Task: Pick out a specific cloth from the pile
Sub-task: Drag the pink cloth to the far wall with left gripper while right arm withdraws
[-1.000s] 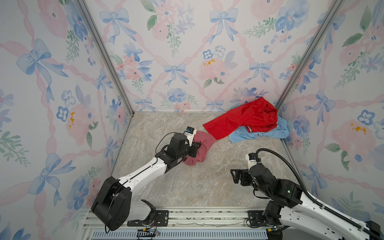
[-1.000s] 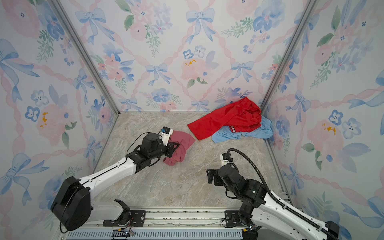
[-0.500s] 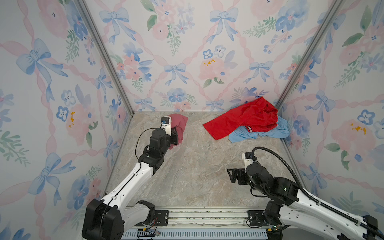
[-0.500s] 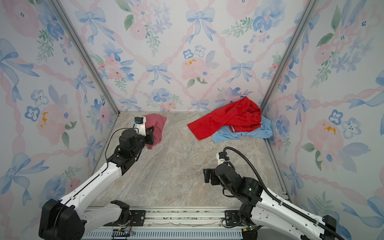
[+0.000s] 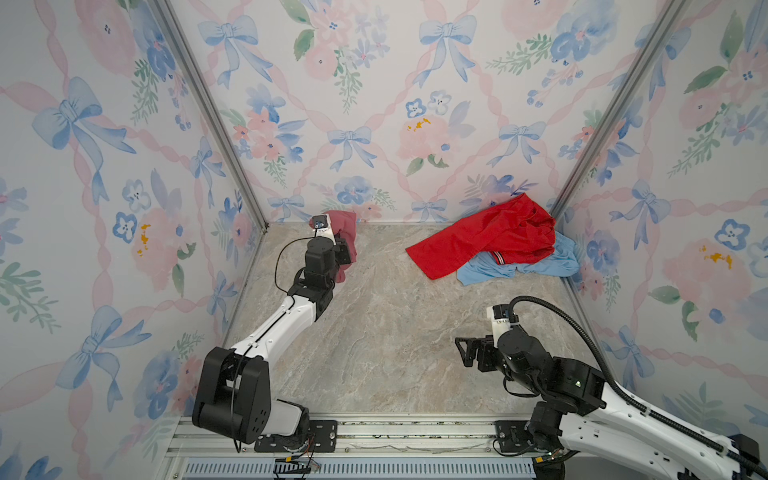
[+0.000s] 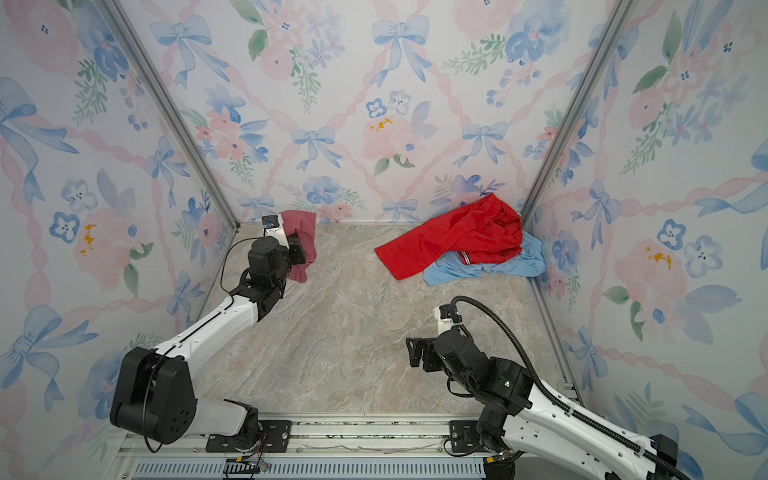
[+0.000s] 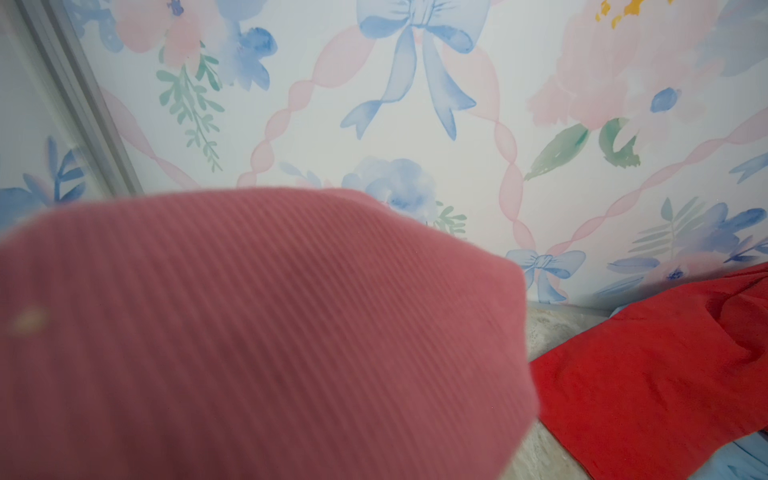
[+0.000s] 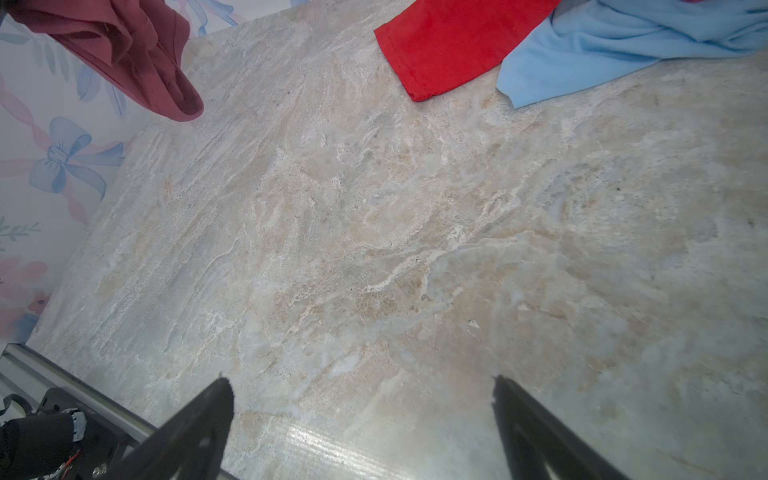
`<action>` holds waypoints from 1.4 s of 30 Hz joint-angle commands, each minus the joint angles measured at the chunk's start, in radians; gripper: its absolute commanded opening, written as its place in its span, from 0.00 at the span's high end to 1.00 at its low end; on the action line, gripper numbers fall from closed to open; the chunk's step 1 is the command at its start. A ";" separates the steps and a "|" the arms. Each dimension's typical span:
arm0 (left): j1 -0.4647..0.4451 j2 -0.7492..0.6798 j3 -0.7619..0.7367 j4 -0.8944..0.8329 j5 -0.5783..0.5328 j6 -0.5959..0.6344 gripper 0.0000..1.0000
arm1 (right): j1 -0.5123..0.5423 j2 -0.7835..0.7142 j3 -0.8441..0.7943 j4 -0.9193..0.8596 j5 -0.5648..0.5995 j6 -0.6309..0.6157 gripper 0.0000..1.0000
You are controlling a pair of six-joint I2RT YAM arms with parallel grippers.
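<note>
Cloth (image 5: 347,226), dusty rose and ribbed, hangs from the left gripper (image 5: 343,254), well to the left of the pile (image 5: 486,245) and fully apart from it. The left gripper is clamped together on the upper part of the cloth, and the fabric drapes down beside it in loose folds. In the left wrist view the cloth fills the lower left of the frame and hides the jaws. From the cloth across to the pile stretches marbled table (image 5: 386,340). In front of the pile and a little left of its middle, the right gripper (image 5: 467,351) hovers low, its 2 fingers (image 8: 199,424) spread wide apart with only table showing between them. The pile itself is 2 pieces: a bright red garment (image 5: 498,232) with a striped trim (image 5: 498,257) on top, and a light blue garment (image 5: 540,266) under it, sticking out along the pile's right and front edges.
</note>
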 commanded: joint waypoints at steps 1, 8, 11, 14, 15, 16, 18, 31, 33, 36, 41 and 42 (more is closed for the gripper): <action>0.007 0.101 0.117 0.100 0.006 0.048 1.00 | 0.018 -0.023 -0.008 -0.041 0.031 0.017 0.01; 0.055 0.348 0.275 0.143 -0.023 0.155 1.00 | 0.024 -0.076 0.004 -0.093 0.064 0.034 0.01; 0.077 0.400 0.261 0.175 -0.013 0.188 1.00 | 0.027 -0.093 0.025 -0.138 0.080 0.040 0.00; 0.098 0.408 0.206 0.177 0.031 0.170 1.00 | 0.028 -0.120 0.022 -0.162 0.102 0.043 0.00; 0.100 0.400 0.179 0.177 0.040 0.161 1.00 | 0.029 -0.129 0.017 -0.164 0.109 0.043 0.00; 0.100 0.390 0.154 0.177 0.048 0.153 1.00 | 0.028 -0.137 0.010 -0.162 0.114 0.044 0.00; 0.100 0.364 0.103 0.176 0.069 0.124 1.00 | 0.028 -0.146 0.003 -0.154 0.119 0.041 0.00; 0.142 0.293 0.057 -0.277 0.148 -0.161 1.00 | 0.029 -0.083 0.001 -0.100 0.097 -0.009 0.01; 0.175 0.311 0.058 -0.286 0.228 -0.180 1.00 | 0.028 -0.083 0.002 -0.106 0.093 -0.007 0.01; 0.206 0.333 0.057 -0.291 0.305 -0.175 1.00 | 0.029 -0.104 -0.004 -0.117 0.094 0.004 0.01; 0.243 0.400 0.082 -0.330 0.390 -0.163 1.00 | 0.029 -0.150 -0.019 -0.128 0.106 0.022 0.01; 0.248 0.410 0.087 -0.335 0.399 -0.160 1.00 | 0.028 -0.155 -0.016 -0.133 0.107 0.022 0.01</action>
